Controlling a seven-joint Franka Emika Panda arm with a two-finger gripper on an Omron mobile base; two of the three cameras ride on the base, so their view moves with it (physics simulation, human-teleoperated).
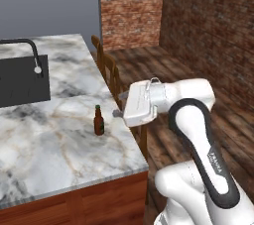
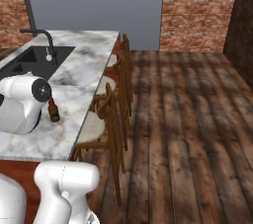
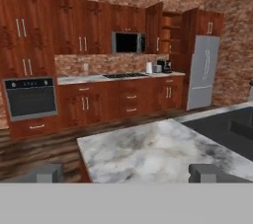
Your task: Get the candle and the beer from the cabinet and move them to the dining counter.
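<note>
My gripper [image 3: 126,172] is spread wide with nothing between its fingertips [image 3: 45,172]. It hangs just past the counter's stool-side edge and looks out flat over the marble top of the dining counter [image 1: 59,144].

The beer [image 1: 98,121] stands upright on that counter, close to the stool-side edge and not far from the near corner. In the left base view it is just beside the hand, a little to the left of it. Its long side goes straight up and down. It is not touching the fingers. I think the beer's part of the job is done.

The black sink [image 1: 22,80] and its faucet [image 1: 30,50] sit farther along the counter, well apart from the bottle. Wooden stools [image 2: 106,114] line that same edge.

I can't spot the candle on the counter. In the hand view, far across the room, one wall cabinet [image 3: 163,33] stands with its door open, up to the right of the microwave [image 3: 127,43] and just left of the fridge [image 3: 203,72]. Its shelves are too small for me to tell what's on them. So the thing I need next probably lies that way, straight ahead of the hand and far off. I think I have to drive the base there first.
</note>
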